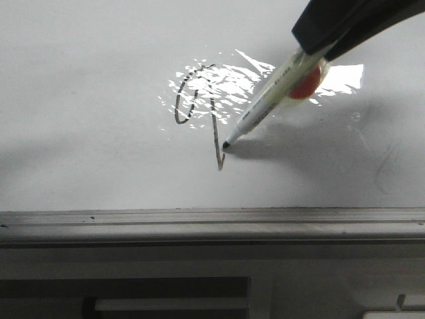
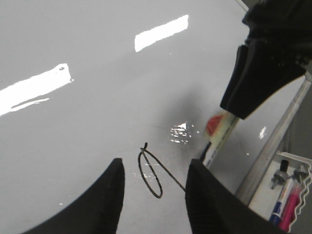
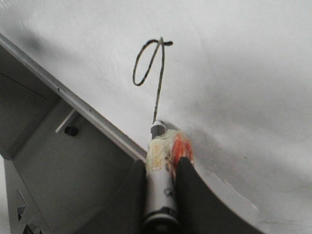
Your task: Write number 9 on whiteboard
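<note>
The whiteboard (image 1: pixel 86 100) lies flat, with a grey rail (image 1: pixel 199 216) along its near edge. The number 9 (image 1: pixel 216 139) is drawn at its middle: a loop, a straight stem, a small hook. My right gripper (image 1: pixel 317 50) is shut on a white marker (image 1: pixel 269 100) with orange tape. The marker's dark tip (image 1: pixel 226 144) sits just right of the stem's lower end, on or barely off the board. The right wrist view shows the marker (image 3: pixel 158 195) and the 9 (image 3: pixel 159 83). My left gripper (image 2: pixel 155 168) is open and empty off to the left of the 9 (image 2: pixel 159 196).
Bright glare (image 1: pixel 226 86) lies over the 9's loop. A faint grey smudge (image 1: pixel 385 166) marks the board at the right. Beyond the rail (image 2: pixel 273 146), a tray (image 2: pixel 308 165) holds blue and pink markers. A grey ledge (image 1: pixel 199 266) runs below the board.
</note>
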Action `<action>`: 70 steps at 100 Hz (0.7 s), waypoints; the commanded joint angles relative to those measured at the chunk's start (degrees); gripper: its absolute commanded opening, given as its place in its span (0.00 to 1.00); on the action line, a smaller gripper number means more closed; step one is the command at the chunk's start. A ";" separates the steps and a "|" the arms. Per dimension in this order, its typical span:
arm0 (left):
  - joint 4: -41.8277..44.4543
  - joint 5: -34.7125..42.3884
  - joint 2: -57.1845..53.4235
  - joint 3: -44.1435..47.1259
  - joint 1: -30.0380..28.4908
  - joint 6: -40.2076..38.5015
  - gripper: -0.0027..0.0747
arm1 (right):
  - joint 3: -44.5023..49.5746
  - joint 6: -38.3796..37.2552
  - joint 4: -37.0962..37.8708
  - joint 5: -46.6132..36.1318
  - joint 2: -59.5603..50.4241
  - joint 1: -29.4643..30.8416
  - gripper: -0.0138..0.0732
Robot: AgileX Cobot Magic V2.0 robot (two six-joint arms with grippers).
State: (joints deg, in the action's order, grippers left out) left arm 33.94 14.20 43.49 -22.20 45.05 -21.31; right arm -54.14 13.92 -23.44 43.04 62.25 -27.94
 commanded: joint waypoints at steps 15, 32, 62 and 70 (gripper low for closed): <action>3.77 11.03 10.20 -1.75 5.90 -0.58 0.40 | -2.14 1.01 -1.95 -2.65 -1.63 -5.16 0.09; 3.67 13.76 16.64 -1.99 7.10 -0.58 0.40 | -2.14 -0.25 -2.06 -4.88 -0.60 -11.75 0.09; 3.77 12.90 17.93 -1.99 7.10 -0.58 0.40 | -2.14 -2.52 -2.68 -6.07 0.70 -14.86 0.09; 3.77 11.28 17.93 -1.99 7.10 -0.58 0.40 | -2.14 -2.52 -4.04 -6.19 0.70 -14.86 0.09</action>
State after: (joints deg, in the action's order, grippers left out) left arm 38.57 23.34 61.85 -22.32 51.70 -21.31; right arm -54.39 11.58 -24.79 40.42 63.81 -42.57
